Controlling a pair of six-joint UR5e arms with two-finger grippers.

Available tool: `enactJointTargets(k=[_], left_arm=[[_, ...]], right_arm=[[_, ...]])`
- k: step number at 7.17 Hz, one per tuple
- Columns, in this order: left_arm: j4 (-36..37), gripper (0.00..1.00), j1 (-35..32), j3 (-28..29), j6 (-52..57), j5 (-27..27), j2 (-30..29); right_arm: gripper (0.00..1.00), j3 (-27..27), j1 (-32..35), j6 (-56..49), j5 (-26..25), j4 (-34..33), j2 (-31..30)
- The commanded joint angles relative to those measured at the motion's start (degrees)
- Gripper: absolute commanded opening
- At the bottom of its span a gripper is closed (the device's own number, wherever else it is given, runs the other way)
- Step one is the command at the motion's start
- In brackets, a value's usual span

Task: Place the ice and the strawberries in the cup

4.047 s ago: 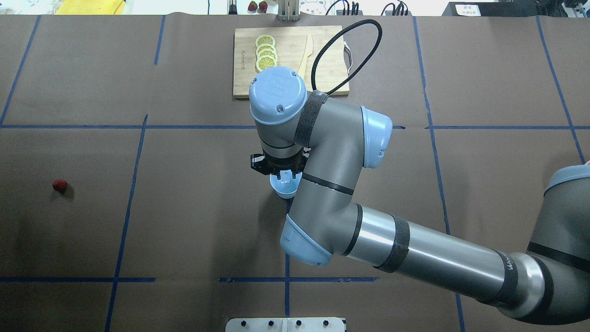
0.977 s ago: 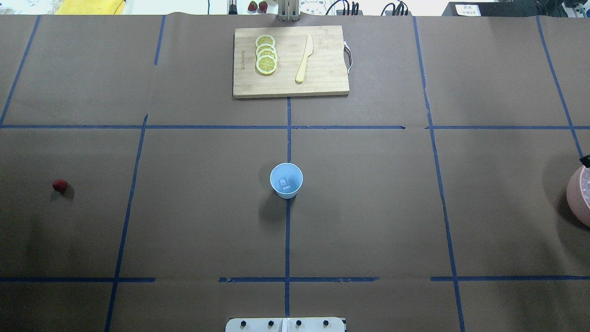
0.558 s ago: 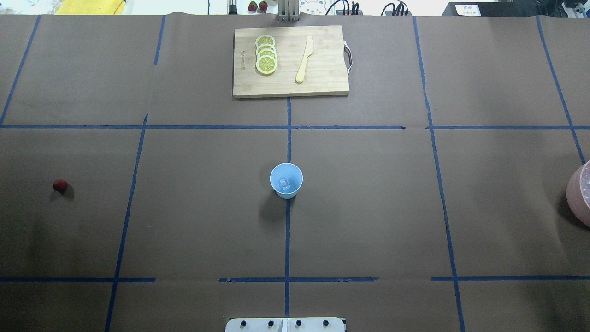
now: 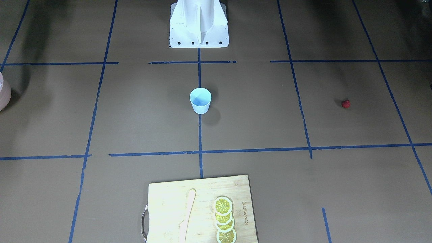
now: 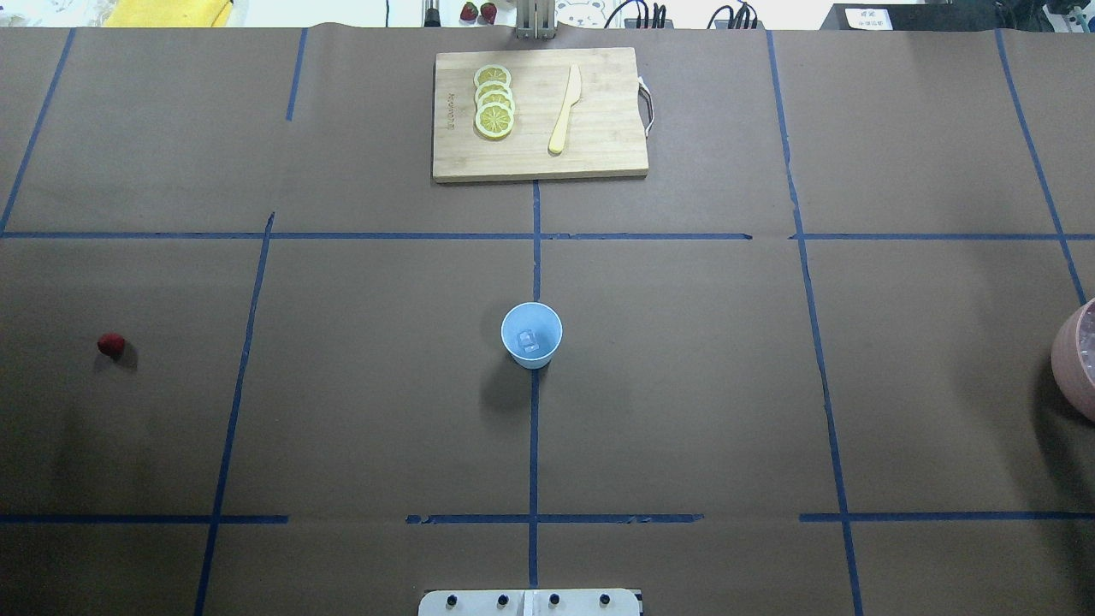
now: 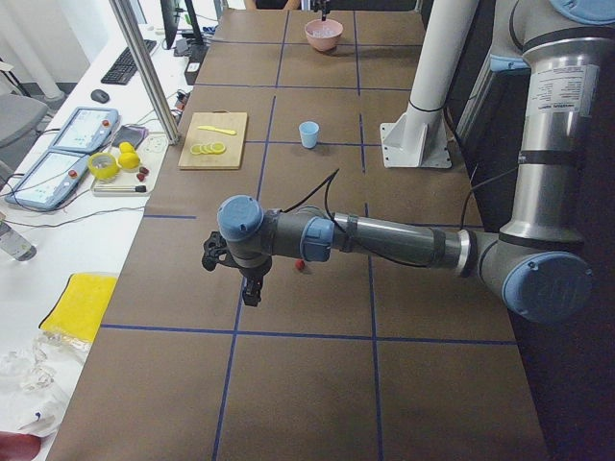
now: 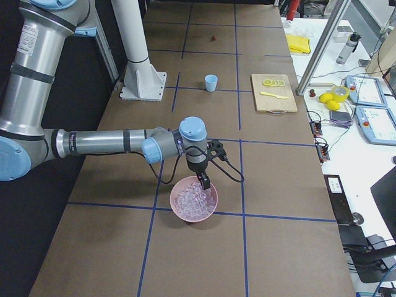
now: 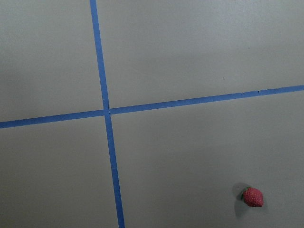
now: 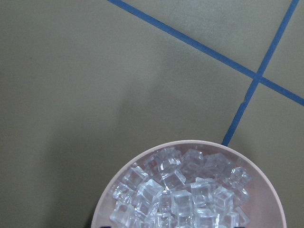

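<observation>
The strawberry (image 5: 111, 344) lies alone on the brown-papered counter (image 5: 359, 411), far out on the left and well apart from everything else. The left tool (image 6: 252, 293) hangs over the counter near that berry, pointing down. It is wide open. Its wrist camera looks down on the berry beside a crossing of blue tape lines (image 8: 107, 112). At the middle of the counter the pale blue cup (image 5: 531, 334) stands upright on a tape line, with one clear ice cube (image 5: 529, 341) at its bottom. Beyond the cup, at the far edge, a wooden cutting board (image 5: 599, 154) carries four overlapping lemon slices (image 5: 494, 101) and, to their right, a pale wooden knife (image 5: 565, 109). At the far right a pink bowl (image 5: 1062, 359), cut by the view's edge, is heaped with ice cubes (image 7: 193, 198). The right tool (image 7: 204, 182) points down directly over those cubes. It does not touch them, and it stands wide open.
</observation>
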Motion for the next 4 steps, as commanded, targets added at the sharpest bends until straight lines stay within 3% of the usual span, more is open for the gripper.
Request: enactJointTargets(k=[1, 4], left_arm=[[0.0, 1.0, 0.0, 0.0, 0.0, 0.0, 0.0], [0.0, 1.0, 0.0, 0.0, 0.0, 0.0, 0.0]], right_arm=[[0.74, -1.73, -0.38, 0.04, 0.17, 0.1, -0.12], [0.68, -3.41, -3.27, -0.41, -0.01, 0.27, -0.03]])
